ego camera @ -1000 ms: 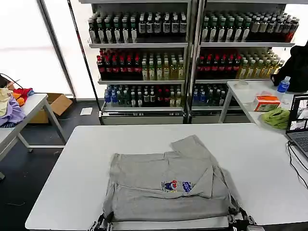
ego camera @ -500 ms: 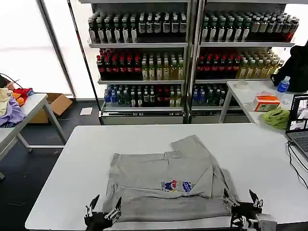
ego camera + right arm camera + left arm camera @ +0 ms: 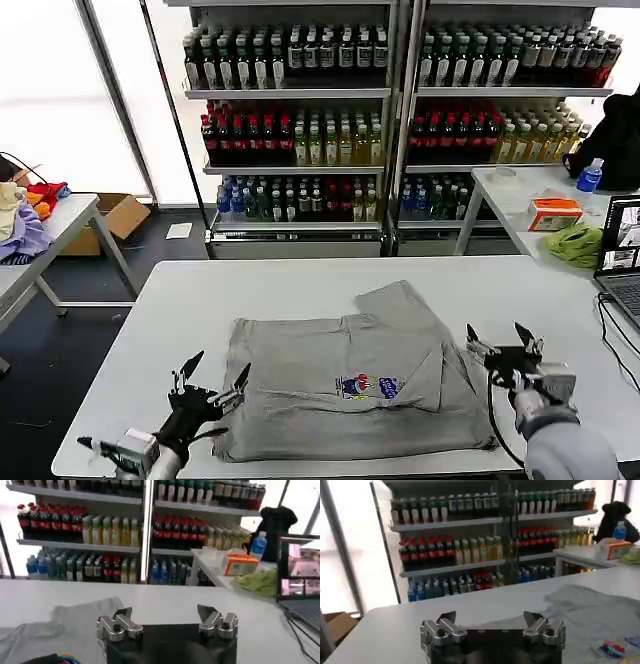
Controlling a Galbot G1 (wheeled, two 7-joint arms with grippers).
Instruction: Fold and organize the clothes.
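**Grey T-shirt Folded on the Bench, Both Hands Open and Empty**

Nearest the robot, the left hand [image 3: 212, 383] is seen at the front left of the white bench [image 3: 180, 300], just beside the shirt's left edge. Its fingers are spread wide and nothing is held. In the left wrist view the same hand [image 3: 492, 625] is shown as two bare metal fingertips standing apart above the bench surface.

The right hand [image 3: 498, 346] is positioned at the right edge of the shirt, raised above the bench. Its fingers are likewise spread, and no cloth is gripped. In the right wrist view the hand [image 3: 166, 620] is shown with both metal fingertips apart and empty.

The light grey T-shirt [image 3: 350, 385] lies flat in the middle of the bench, between the two hands. The fabric is soft knit, folded into a rough rectangle, with one layer lapped diagonally over the right part. A small cartoon print [image 3: 368, 386] in red and blue is carried on the front; any lettering on it cannot be read.

Farther right, a laptop [image 3: 622, 262] with a black cable is placed at the bench edge.

Behind the bench, metal shelves [image 3: 400, 92] are stocked with rows of bottles; their labels cannot be read.
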